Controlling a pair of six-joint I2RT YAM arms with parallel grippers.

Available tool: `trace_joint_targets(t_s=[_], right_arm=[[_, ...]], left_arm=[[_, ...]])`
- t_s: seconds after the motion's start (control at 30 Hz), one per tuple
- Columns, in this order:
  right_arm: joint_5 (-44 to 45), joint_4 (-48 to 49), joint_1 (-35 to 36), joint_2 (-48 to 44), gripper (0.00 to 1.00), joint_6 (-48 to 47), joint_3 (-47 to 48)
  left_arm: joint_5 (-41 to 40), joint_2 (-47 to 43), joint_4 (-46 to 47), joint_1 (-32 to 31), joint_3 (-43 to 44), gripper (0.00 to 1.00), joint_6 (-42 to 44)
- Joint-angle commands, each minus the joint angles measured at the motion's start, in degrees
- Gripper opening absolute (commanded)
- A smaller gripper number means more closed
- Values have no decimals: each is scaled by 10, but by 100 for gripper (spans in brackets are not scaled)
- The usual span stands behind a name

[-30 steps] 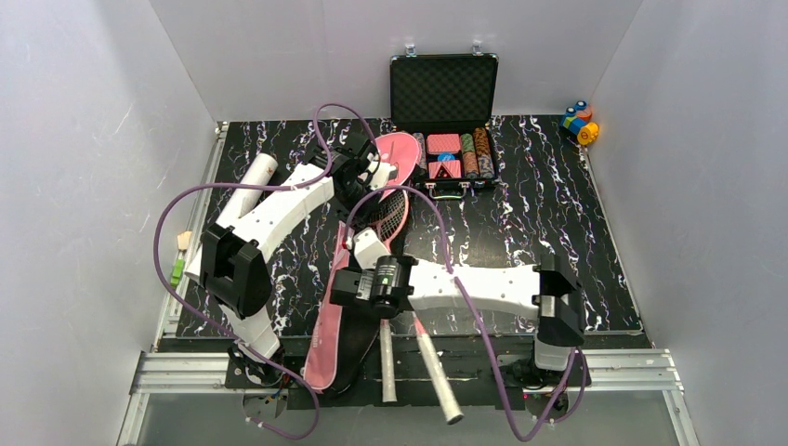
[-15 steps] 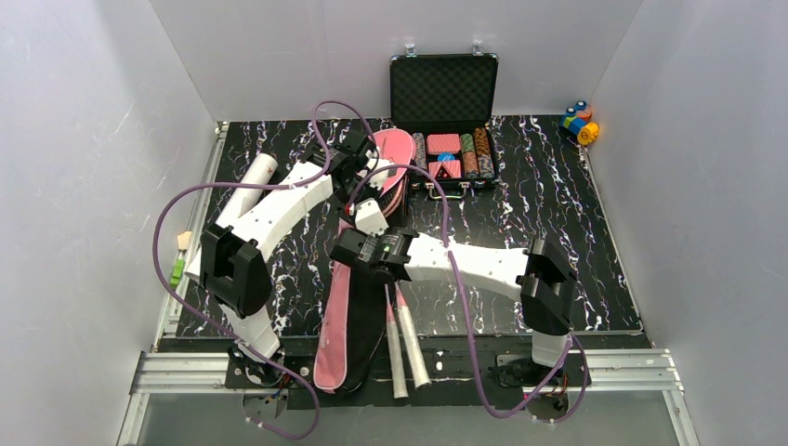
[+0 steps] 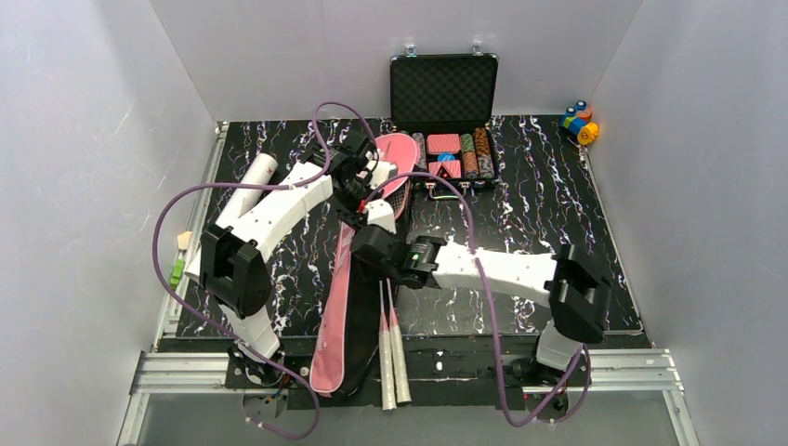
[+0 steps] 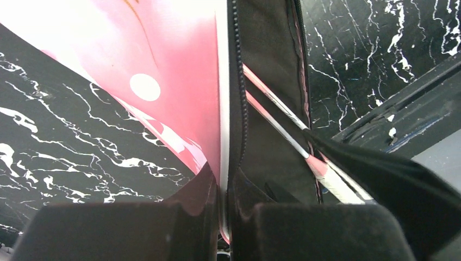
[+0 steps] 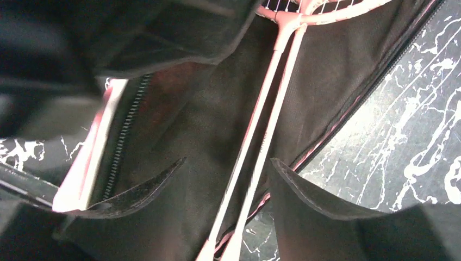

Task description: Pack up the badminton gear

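Note:
The pink racket-shaped bag (image 3: 333, 321) lies lengthwise at the table's middle, unzipped, its black lining (image 5: 217, 109) showing. Two pink-framed rackets (image 3: 391, 348) rest in it, heads partly showing inside and white handles sticking out over the near edge. My left gripper (image 3: 365, 181) is shut on the bag's pink zipper edge (image 4: 220, 109) at the far end, holding the flap up. My right gripper (image 5: 227, 160) stands open above the two thin shafts (image 5: 266, 125), straddling them without touching. A long white tube (image 3: 251, 184) lies at the far left, beside the left arm.
An open black case of poker chips (image 3: 444, 121) stands at the back, just right of the bag's head. Small colourful toy blocks (image 3: 579, 121) sit in the far right corner. A green and tan item (image 3: 178, 260) lies off the table's left edge. Purple cables loop over both arms.
My right gripper has opened and let go of the rackets after pushing them deeper into the bag. Their handles swung left and now lie parallel. The left gripper has kept its hold.

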Motion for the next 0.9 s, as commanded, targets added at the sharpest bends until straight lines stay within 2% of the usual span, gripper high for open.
trace_joint_targets(t_s=[0.0,0.1,0.13,0.2,0.3,0.4,0.57,0.77,0.83,0.87], right_arm=[[-76,82,-28,-71,66,2,-49],[-98,99,-54,-134,69,9,-102],[-113,113,-79,-178,64,31,-152],[-159,146,-136,-213,64,69,-232],[-228,214,-178,-184,66,85,-284],[-284,291,-205,-135,64,100,-287],[-316,322,-211,-88,59,110,-268],[-356,345,-212,-51,44,122,-261],[-362,352,-212,-52,31,130,-266],[-363,352,-212,-56,20,130,-266]], left_arm=[[36,-41,4,-7,17,0,5],[34,-44,4,-7,16,0,3],[33,-48,6,-7,10,0,3],[33,-50,7,-7,8,0,4],[35,-48,4,-7,16,0,3],[37,-51,4,-7,8,0,3],[41,-49,4,-7,14,0,3],[47,-51,3,-7,16,0,2],[48,-53,3,-7,14,0,4],[48,-55,2,-7,13,0,5]])
